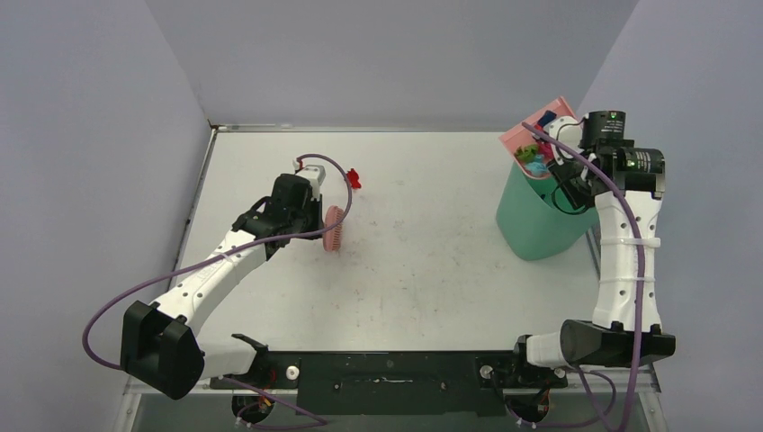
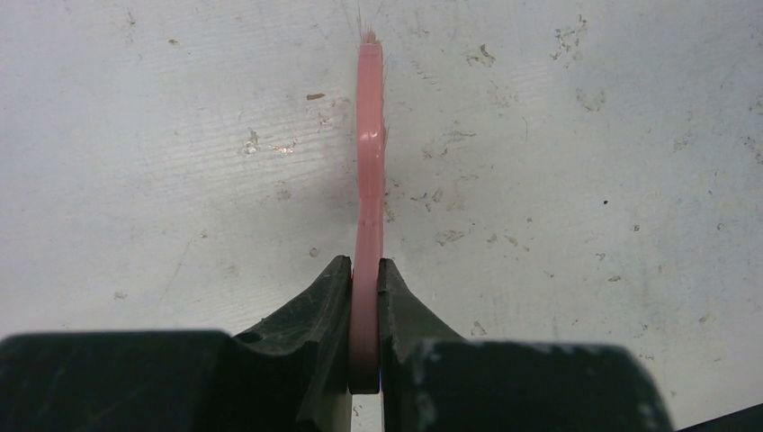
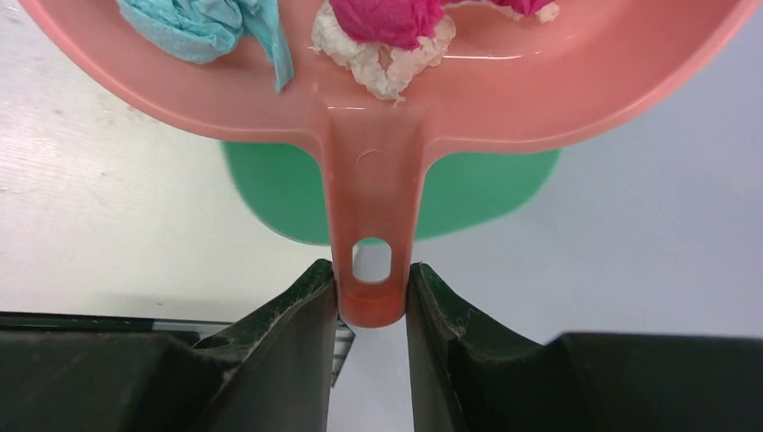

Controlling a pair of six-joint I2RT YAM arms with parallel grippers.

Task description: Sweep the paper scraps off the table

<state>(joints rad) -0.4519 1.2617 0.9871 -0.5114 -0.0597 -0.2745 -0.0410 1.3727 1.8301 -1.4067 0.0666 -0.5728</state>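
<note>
My left gripper (image 1: 310,220) is shut on the pink brush (image 1: 333,229), whose thin handle (image 2: 367,180) runs away from the jaws over the white table (image 1: 423,270). A red paper scrap (image 1: 354,177) lies on the table just beyond the brush. My right gripper (image 1: 569,173) is shut on the handle (image 3: 371,261) of the pink dustpan (image 1: 538,144), held tilted above the green bin (image 1: 535,220). Several paper scraps (image 1: 537,162) sit in the pan: cyan (image 3: 207,27), magenta on white (image 3: 387,36).
The green bin stands at the table's right edge and shows under the pan in the right wrist view (image 3: 477,193). Grey-lilac walls close in the table at the back and sides. The table surface (image 2: 585,180) has scuff marks.
</note>
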